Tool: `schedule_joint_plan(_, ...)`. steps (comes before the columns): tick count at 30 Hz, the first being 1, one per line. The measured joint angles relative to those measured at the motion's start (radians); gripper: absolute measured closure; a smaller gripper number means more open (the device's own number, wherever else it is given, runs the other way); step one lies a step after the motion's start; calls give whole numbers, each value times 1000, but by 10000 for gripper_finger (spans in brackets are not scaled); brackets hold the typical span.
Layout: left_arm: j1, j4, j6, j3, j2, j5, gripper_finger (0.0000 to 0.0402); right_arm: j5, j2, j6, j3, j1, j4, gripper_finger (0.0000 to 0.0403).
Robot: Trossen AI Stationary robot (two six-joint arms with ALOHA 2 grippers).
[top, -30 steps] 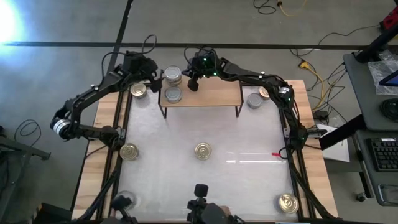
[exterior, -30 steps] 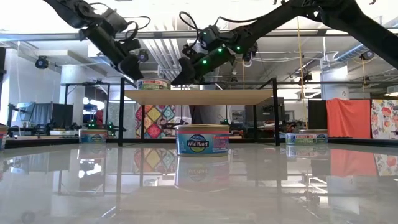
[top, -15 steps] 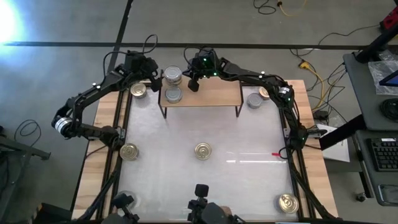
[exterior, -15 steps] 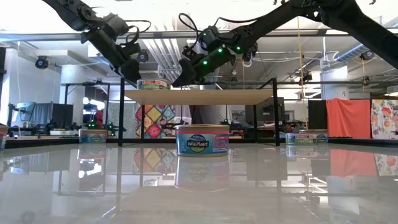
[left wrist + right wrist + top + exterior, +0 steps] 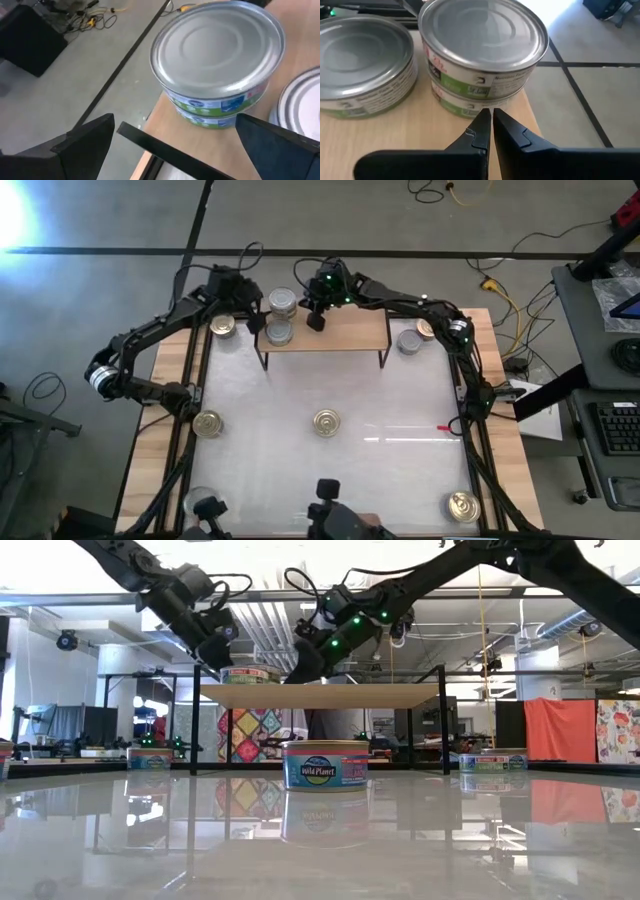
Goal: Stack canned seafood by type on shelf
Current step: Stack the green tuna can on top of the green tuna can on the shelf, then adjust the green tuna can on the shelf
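The light-wood shelf (image 5: 335, 333) stands at the table's back. On its left end are a stack of two silver-topped cans (image 5: 283, 302) and a single silver-topped can (image 5: 278, 332). My left gripper (image 5: 250, 317) is open and empty, just off the shelf's left edge, facing the stack (image 5: 217, 55); the single can (image 5: 301, 102) shows beside it. My right gripper (image 5: 316, 318) is shut and empty over the shelf, its tips (image 5: 487, 119) close to the stack (image 5: 482, 40), with the single can (image 5: 365, 65) alongside. In the low view the left gripper (image 5: 216, 652) and right gripper (image 5: 300, 667) flank the cans (image 5: 246, 675).
Gold-topped cans lie on the table at the back left (image 5: 222, 327), left (image 5: 207, 423), middle (image 5: 326, 421) and front right (image 5: 462, 504). Two more cans (image 5: 409, 340) (image 5: 427, 328) sit right of the shelf. A further can (image 5: 200, 500) sits at the front left.
My left gripper has shifted a little toward the shelf's left end. My right gripper has edged slightly forward over the shelf. The stack has shifted slightly right; the other cans have not moved.
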Motion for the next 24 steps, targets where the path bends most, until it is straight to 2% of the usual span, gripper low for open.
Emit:
schedule_joint_plan(12,3,-6,12,0,-23,-114,2,0,-13,-2,0,0,-17,390)
schedule_joint_plan(18,-1,-24,4,0,-37,-119,2,7,-37,-24,0,0,-45,390)
schedule_joint_plan(24,-89,-82,-76,0,-123,-119,2,186,-128,-103,0,13,-182,390)
